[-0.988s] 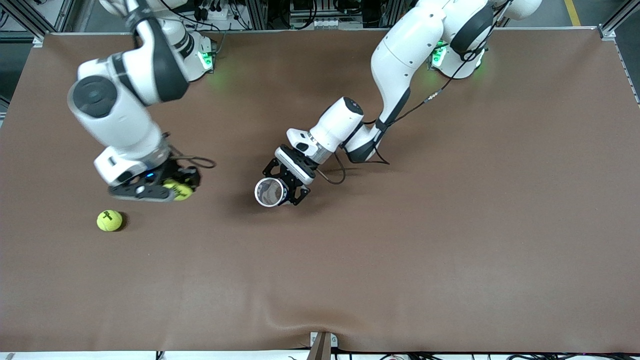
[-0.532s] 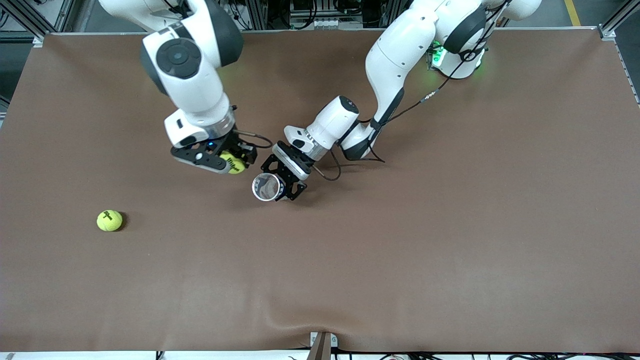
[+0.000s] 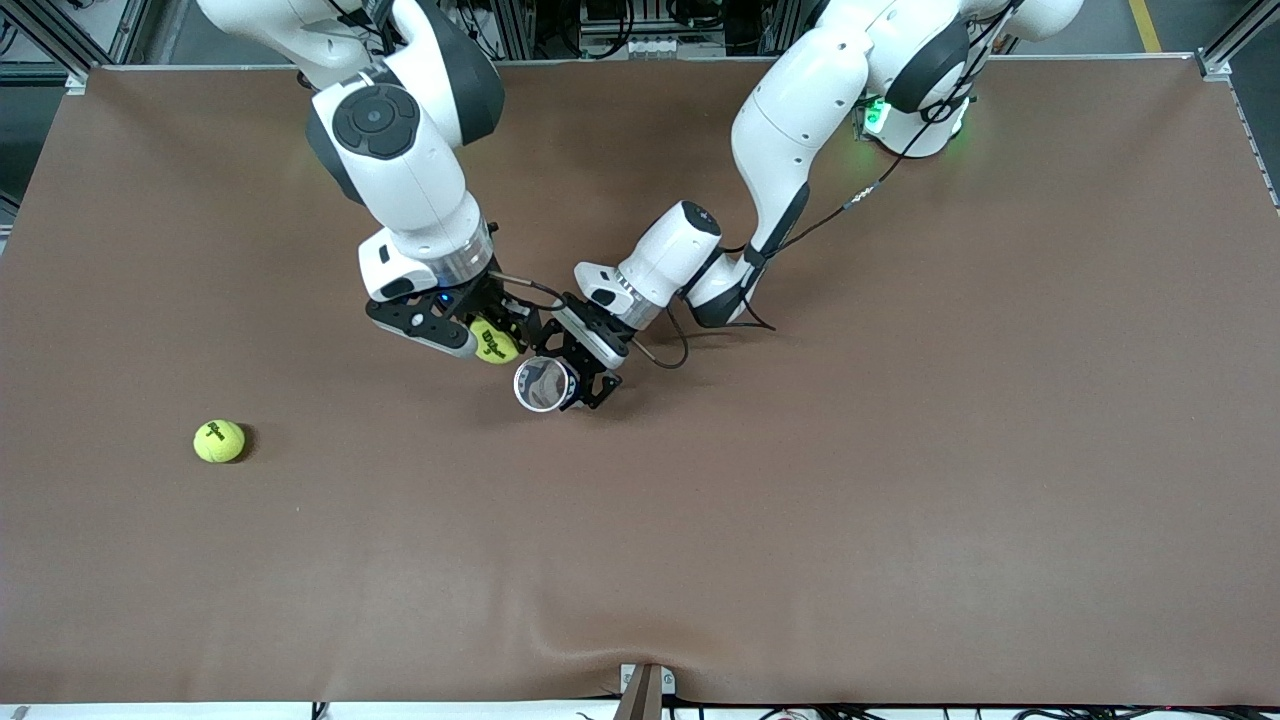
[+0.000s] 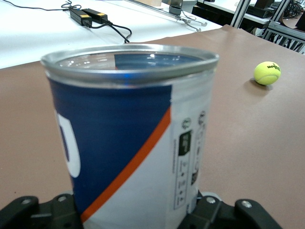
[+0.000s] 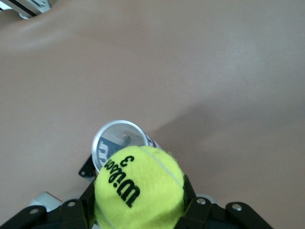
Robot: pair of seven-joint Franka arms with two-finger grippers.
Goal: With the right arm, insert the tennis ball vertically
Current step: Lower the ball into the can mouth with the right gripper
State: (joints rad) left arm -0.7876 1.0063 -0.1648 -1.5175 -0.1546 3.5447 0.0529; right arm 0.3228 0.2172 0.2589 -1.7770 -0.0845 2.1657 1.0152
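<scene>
My right gripper (image 3: 485, 340) is shut on a yellow-green Wilson tennis ball (image 3: 494, 342), which shows at the bottom middle of the right wrist view (image 5: 139, 188). It hangs in the air just beside the open mouth of the can, toward the right arm's end. My left gripper (image 3: 570, 375) is shut on an upright open tennis ball can (image 3: 541, 384) with a silver rim. In the left wrist view the can (image 4: 133, 129) is blue and white with an orange stripe. The right wrist view shows the can's open mouth (image 5: 119, 140) just past the ball.
A second tennis ball (image 3: 219, 441) lies on the brown table (image 3: 800, 500) toward the right arm's end, nearer the front camera than the can; it also shows in the left wrist view (image 4: 267, 73). Cables hang from both wrists.
My right arm has carried the held ball from near the loose ball across to beside the can's mouth. My left gripper with the can has barely shifted.
</scene>
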